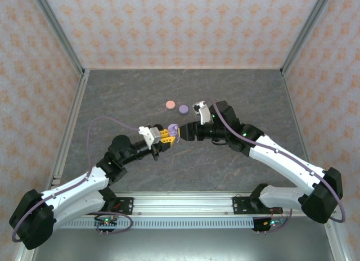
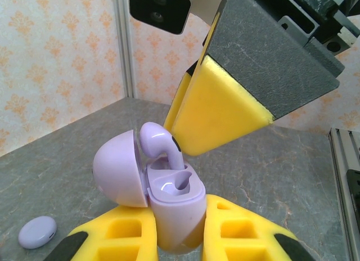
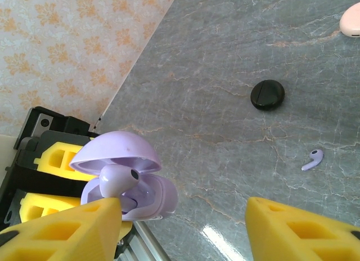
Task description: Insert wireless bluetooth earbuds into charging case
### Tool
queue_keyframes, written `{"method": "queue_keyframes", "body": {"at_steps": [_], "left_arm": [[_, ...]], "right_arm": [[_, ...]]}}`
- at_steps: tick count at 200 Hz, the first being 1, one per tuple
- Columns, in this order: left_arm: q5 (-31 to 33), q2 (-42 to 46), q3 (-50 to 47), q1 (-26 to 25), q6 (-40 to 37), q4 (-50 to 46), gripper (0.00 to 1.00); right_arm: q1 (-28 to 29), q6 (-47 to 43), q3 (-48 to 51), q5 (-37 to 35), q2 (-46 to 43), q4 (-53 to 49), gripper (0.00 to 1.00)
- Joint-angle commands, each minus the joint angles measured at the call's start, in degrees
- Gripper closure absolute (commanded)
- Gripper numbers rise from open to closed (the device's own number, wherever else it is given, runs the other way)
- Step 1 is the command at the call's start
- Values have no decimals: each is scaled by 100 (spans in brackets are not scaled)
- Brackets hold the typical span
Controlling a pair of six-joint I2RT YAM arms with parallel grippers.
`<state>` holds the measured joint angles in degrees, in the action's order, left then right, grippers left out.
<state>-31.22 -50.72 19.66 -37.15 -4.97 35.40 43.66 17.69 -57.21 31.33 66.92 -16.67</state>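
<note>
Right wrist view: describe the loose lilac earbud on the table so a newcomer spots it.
On the grey marbled tabletop, find the black round puck-shaped case. Below and right of it lies a tiny lilac stemmed plastic earbud, alone on bare table. Unlike the other lilac earbud, poking from the open lilac clamshell case, it lies loose.

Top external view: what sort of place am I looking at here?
Probably a robot test cell: a grey table boxed in by patterned wall panels, with a left arm and right arm bolted to a rail at its near edge.
</note>
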Motion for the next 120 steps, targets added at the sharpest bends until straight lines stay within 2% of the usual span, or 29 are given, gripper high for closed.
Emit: {"method": "queue_keyframes", "body": {"at_steps": [1, 83, 120], "left_arm": [[-74, 80, -50, -65, -110, 90, 100], [-77, 97, -59, -65, -110, 91, 100], [-86, 97, -59, -65, -103, 116, 100]], "right_arm": [[-15, -147, 25, -41, -127, 65, 39], [-32, -465, -144, -649, -250, -636, 38], [-78, -390, -143, -459, -364, -377, 35]]}}
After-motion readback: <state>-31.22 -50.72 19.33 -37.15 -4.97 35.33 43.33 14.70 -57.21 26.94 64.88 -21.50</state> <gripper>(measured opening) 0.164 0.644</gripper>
